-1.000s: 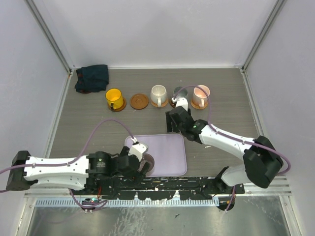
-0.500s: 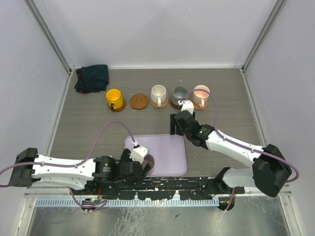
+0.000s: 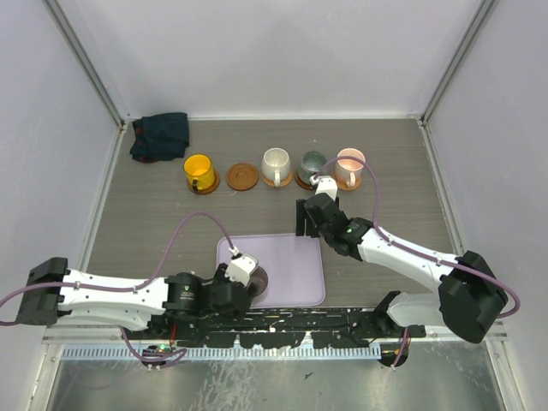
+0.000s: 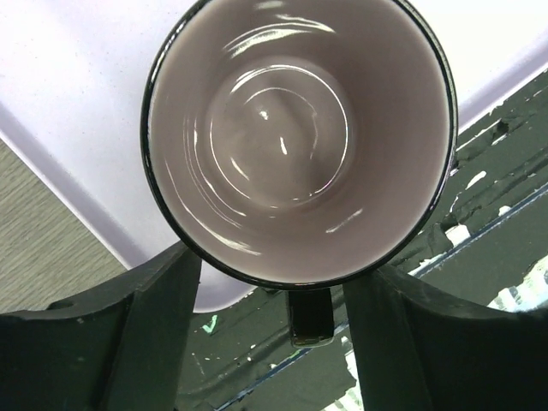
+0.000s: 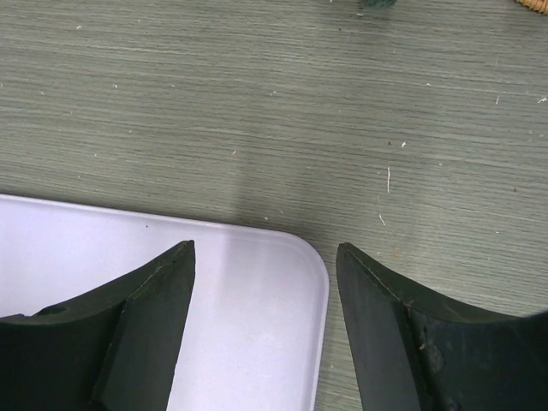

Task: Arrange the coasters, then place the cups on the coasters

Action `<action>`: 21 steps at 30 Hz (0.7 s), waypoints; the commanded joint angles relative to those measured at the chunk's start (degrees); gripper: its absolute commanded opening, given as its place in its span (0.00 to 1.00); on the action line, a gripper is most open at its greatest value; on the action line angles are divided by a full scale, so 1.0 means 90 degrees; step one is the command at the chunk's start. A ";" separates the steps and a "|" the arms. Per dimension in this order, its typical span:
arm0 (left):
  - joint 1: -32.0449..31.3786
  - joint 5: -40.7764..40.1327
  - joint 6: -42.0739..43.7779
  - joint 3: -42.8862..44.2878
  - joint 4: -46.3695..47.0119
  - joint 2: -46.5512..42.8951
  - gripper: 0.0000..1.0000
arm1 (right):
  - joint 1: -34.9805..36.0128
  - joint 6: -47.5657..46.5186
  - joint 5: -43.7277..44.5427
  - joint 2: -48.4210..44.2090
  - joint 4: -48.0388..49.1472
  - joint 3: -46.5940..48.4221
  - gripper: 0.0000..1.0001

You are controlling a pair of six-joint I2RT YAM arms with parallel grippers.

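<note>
The left gripper (image 4: 276, 265) straddles the mauve cup (image 4: 295, 141), the only cup not on a coaster, upright at the near left corner of the lavender tray (image 3: 295, 257). It has not clamped yet. The right gripper (image 5: 265, 257) hangs open and empty over the tray's far right corner. The next move calls for a firm grip, a lift and a carry to the bare coaster (image 3: 242, 176) between the yellow cup (image 3: 199, 171) and the cream cup (image 3: 276, 164).

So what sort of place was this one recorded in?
Most likely a lab robot cell, not a home: plain white walls in metal framing, a grey wood-grain table, and the left arm and right arm bolted at its near edge.
</note>
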 commanded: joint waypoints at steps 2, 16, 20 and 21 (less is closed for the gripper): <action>-0.0033 -0.0081 -0.0086 -0.0013 0.0328 0.0133 0.62 | 0.0007 0.0142 -0.0073 -0.0026 0.0219 0.0011 0.71; -0.0027 -0.0109 0.0215 0.0082 0.0499 0.0524 0.30 | 0.0014 0.0165 -0.0246 0.0031 0.0275 -0.0049 0.70; -0.0030 -0.0106 0.0282 0.0184 0.0422 0.0695 0.13 | 0.0016 0.0158 -0.0291 0.0022 0.0307 -0.0047 0.70; -0.0032 -0.0141 0.0289 0.0219 0.0400 0.0724 0.09 | 0.0017 0.0131 -0.0323 0.0029 0.0344 -0.0056 0.70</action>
